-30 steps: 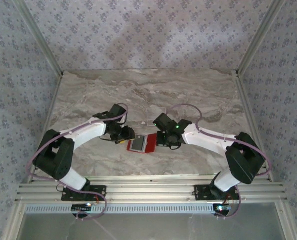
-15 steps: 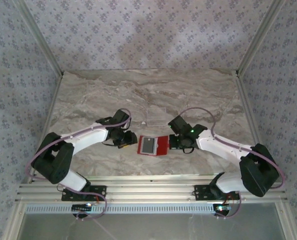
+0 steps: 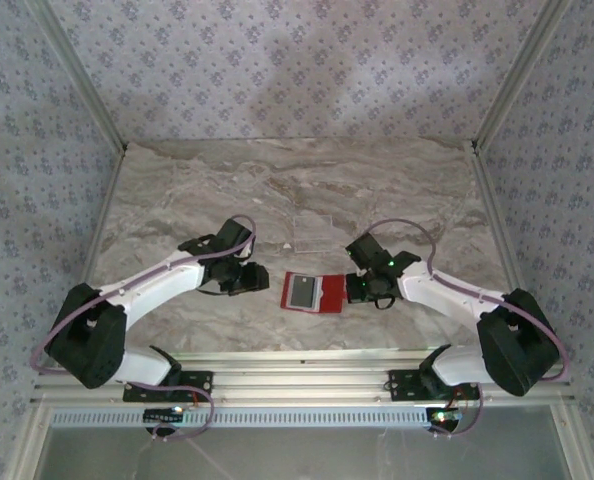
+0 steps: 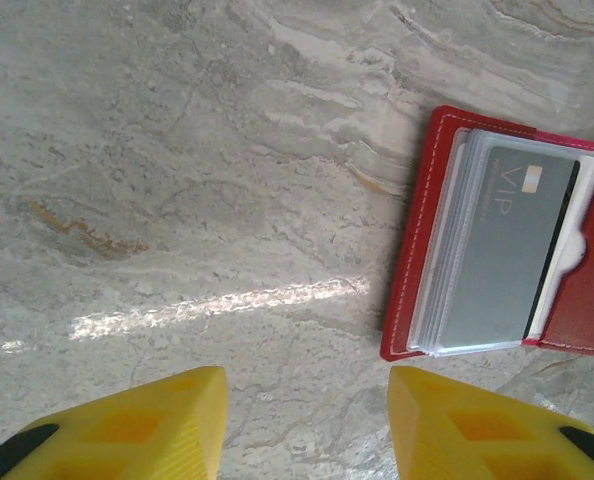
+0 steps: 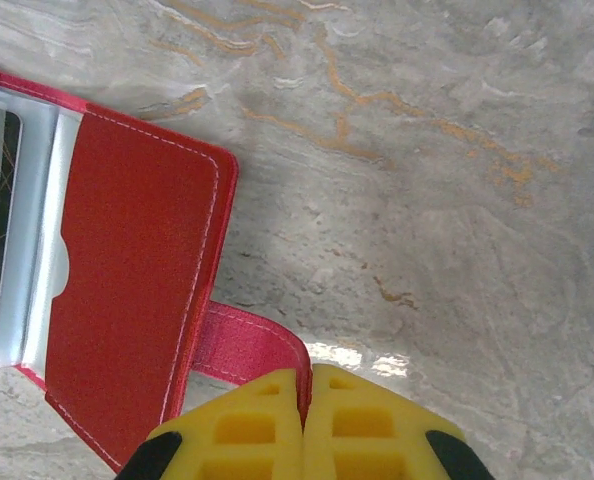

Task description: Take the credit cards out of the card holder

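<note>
The card holder [image 3: 327, 294] lay open and flat close to the near edge of the bench [image 3: 177, 190], about midway along it and between the two arms. It was a small red wallet with pale stitching round its rounded corners and a soft, slightly grained skin. The left wrist view showed its clear sleeves fanned in a thin stack, with the credit cards [image 4: 507, 240] tucked into them. The top card was a smooth grey rectangle with a dark stripe down one long side and a small gold chip.

A narrow red snap tab [image 5: 239, 345] stuck out from the card holder's right side. The right end effector [image 5: 305, 400] had its ribbed yellow fingers pressed fully together, their tips over the end of that tab. Whether the tab was pinched could not be told.

The left end effector [image 4: 307, 425] stood partly open and held nothing, above bare bench just left of the card holder.

A clear plastic tray [image 3: 312, 232] sat further back, near the bench's middle. The bench top was glossy marble-look stone, grey-beige with rusty veins. Walls [image 3: 277, 60] with a small flower print enclosed it.
</note>
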Controlling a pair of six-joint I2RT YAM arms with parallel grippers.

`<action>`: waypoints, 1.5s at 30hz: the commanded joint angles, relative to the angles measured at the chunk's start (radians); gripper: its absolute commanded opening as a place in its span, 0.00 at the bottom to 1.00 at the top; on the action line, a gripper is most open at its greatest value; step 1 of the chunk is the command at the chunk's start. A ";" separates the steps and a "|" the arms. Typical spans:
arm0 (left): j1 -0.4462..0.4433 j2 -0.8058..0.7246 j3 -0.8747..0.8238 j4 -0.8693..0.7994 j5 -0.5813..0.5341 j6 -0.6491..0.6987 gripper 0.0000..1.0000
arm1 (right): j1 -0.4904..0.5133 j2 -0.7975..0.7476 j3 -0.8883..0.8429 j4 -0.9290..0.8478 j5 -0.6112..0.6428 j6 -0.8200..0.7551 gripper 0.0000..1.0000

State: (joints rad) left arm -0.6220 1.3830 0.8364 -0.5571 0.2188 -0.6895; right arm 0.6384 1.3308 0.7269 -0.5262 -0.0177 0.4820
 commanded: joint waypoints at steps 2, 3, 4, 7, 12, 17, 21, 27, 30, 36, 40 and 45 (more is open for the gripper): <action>-0.001 -0.030 0.017 -0.013 -0.009 -0.003 0.47 | -0.022 -0.031 -0.012 0.000 -0.028 -0.094 0.03; -0.004 -0.034 0.013 0.001 -0.009 -0.016 0.47 | -0.024 -0.033 -0.013 -0.002 -0.026 -0.105 0.03; -0.007 -0.039 0.007 0.015 -0.011 -0.027 0.47 | -0.025 -0.036 -0.015 -0.004 -0.024 -0.112 0.03; -0.009 -0.038 0.005 0.029 -0.021 -0.055 0.47 | -0.035 -0.041 -0.017 -0.009 -0.031 -0.126 0.03; -0.009 0.022 0.075 0.014 -0.051 -0.074 0.47 | -0.056 -0.040 -0.008 -0.003 -0.066 -0.164 0.04; -0.010 0.093 0.170 -0.007 -0.080 -0.078 0.47 | -0.057 -0.041 0.020 -0.049 -0.051 -0.190 0.05; -0.007 0.133 0.210 -0.019 -0.086 -0.073 0.47 | -0.057 -0.060 0.025 -0.070 -0.057 -0.191 0.06; -0.007 0.155 0.226 -0.032 -0.077 -0.059 0.46 | -0.051 -0.080 0.004 -0.070 -0.051 -0.174 0.07; 0.000 0.154 0.220 -0.024 -0.069 -0.044 0.46 | -0.047 -0.107 -0.027 -0.063 -0.046 -0.150 0.08; 0.007 0.160 0.217 -0.006 -0.025 -0.012 0.46 | -0.044 -0.145 -0.060 -0.057 -0.007 -0.075 0.15; 0.008 0.180 0.215 0.018 0.028 0.012 0.46 | -0.037 -0.163 -0.063 -0.083 0.053 -0.009 0.24; -0.005 0.186 0.199 0.078 0.068 0.005 0.45 | -0.013 -0.218 -0.013 -0.178 0.127 0.097 0.35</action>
State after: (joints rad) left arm -0.6186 1.5707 1.0378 -0.5251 0.2398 -0.6991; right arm 0.6086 1.1515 0.6731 -0.6197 0.0330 0.4919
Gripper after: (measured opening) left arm 0.455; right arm 0.341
